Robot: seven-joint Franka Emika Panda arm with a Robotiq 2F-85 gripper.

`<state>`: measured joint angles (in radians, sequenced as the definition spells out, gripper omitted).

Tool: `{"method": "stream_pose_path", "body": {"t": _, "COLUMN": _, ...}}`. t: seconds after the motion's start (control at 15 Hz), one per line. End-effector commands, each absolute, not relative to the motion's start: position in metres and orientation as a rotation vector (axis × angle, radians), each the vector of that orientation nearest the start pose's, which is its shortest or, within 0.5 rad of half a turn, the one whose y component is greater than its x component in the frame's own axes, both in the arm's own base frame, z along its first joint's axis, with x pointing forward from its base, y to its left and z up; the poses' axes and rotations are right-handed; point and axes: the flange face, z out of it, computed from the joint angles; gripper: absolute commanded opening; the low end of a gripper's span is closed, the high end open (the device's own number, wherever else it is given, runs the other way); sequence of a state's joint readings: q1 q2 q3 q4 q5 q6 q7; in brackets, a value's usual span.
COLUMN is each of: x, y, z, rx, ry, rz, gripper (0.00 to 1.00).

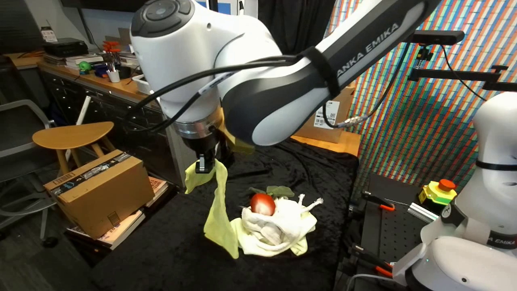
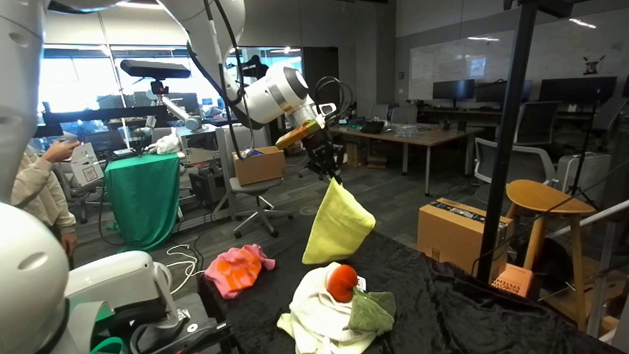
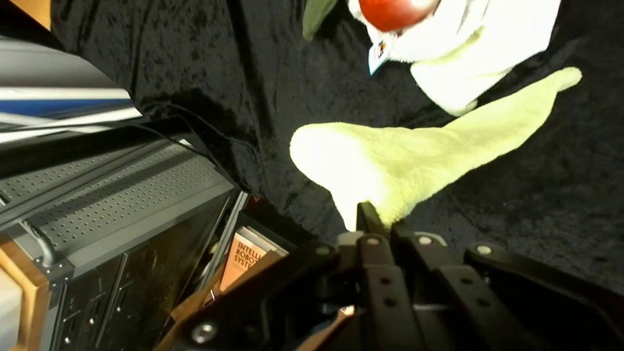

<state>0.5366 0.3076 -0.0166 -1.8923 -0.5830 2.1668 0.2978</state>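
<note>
Claw (image 2: 335, 178) pinching the upper tip of the yellow cloth (image 2: 339, 223), which hangs, in an exterior view, at twelve o'clock from the white bundle (image 2: 314, 300). The drape before me suggests light, soft, unbreakable fabric; a corner or edge offers the surest hold.

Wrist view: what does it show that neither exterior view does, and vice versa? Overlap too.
Wrist view only: distinct holes in the grey panel.
Exterior views only: the wooden stool and the white arm in both; pink-and-orange cloth in an exterior view.
Shared: fingers closed on the yellow cloth, the red round object, white fabric, green leaf-like piece, black table covering.
</note>
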Motion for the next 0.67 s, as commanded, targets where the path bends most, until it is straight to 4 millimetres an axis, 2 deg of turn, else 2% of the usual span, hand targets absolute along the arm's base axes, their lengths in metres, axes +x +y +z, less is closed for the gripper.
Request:
{"method": "stream_pose_path", "body": {"t": 0.0, "x": 0.518, "y": 0.258, "z": 0.366, "rx": -3.484, "ry": -0.916, "rz": -0.286, "gripper": 0.06}}
{"method": "stream_pose_path", "body": {"t": 0.2, "x": 0.51, "y": 0.234, "z": 0.364, "rx": -3.515, "ry": -0.824, "rz": -0.241, "gripper": 0.06}}
{"method": "stream_pose_path", "body": {"t": 0.6, "x": 0.516, "y": 0.191, "z": 0.325, "rx": -3.586, "ry": -0.633, "rz": -0.111, "gripper": 0.06}}
